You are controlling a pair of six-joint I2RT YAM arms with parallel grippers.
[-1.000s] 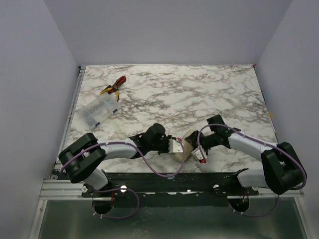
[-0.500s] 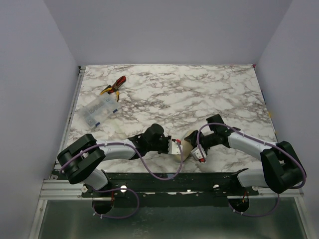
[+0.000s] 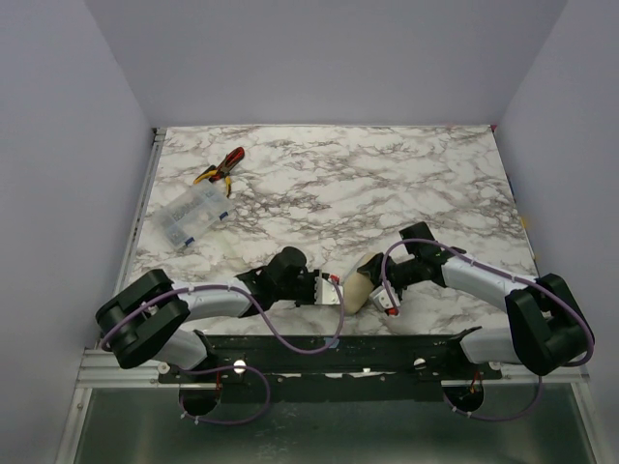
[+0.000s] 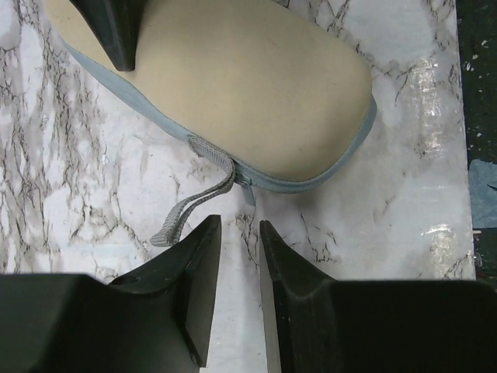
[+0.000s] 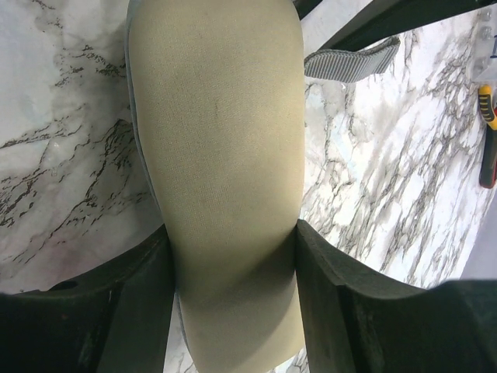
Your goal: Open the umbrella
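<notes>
White-and-grey marble table carries a cream tube-shaped fabric sleeve with blue-grey edging, clenched between the right tool's fingers; the umbrella itself is hidden from view; the left tool, narrowly parted and empty, sits just short of the sleeve's end; a grey woven strap loop lies beside one finger.

Stretched in low from the left, elbow bent, left hand pointing right, fingers parted by a narrow gap, gripping nothing. Folded in from the right, right hand clamped on both flanks of a cream sleeve. Brought close together at the near middle.
</notes>
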